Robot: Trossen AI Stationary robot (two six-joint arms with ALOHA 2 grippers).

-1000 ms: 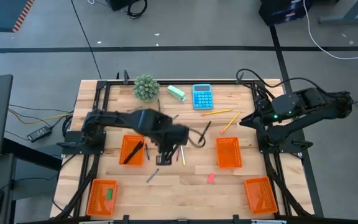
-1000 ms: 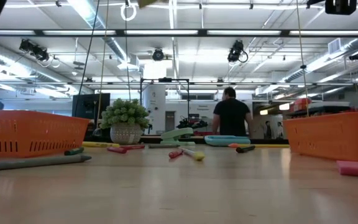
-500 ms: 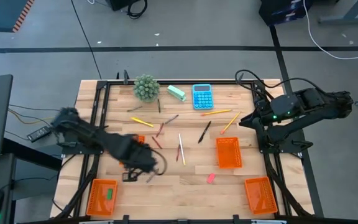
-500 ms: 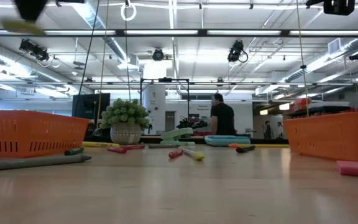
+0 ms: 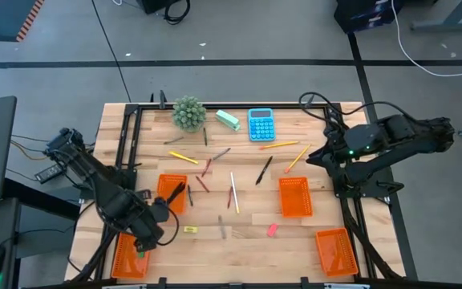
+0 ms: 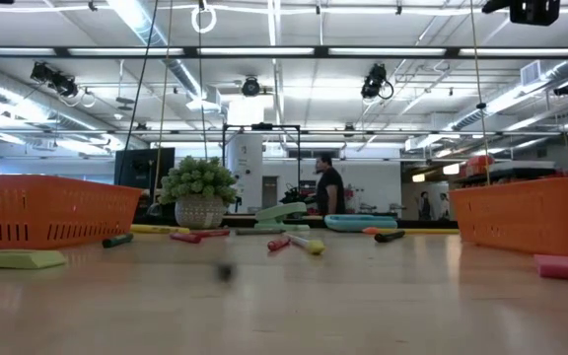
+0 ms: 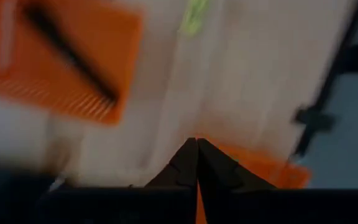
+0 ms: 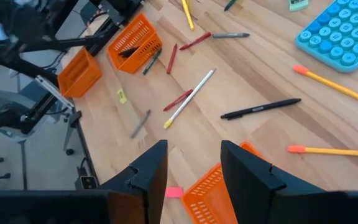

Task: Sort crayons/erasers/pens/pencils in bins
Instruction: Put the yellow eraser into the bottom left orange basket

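High view: plant (image 5: 188, 112), calculator (image 5: 261, 124) behind scattered pens (image 5: 264, 170), pencils (image 5: 279, 145).

Overhead, table-level, two wrist views.

1. No text, label, brand or sign can be read anywhere in these views.
2. The blue calculator (image 5: 261, 125) at the far side of the table shows rows of keys in the right wrist view, but the marks on them are too small to make out.
3. The orange bins (image 5: 294, 197) carry no visible lettering.
4. In the room beyond the table, seen from the low view, nothing legible shows on the walls or equipment.
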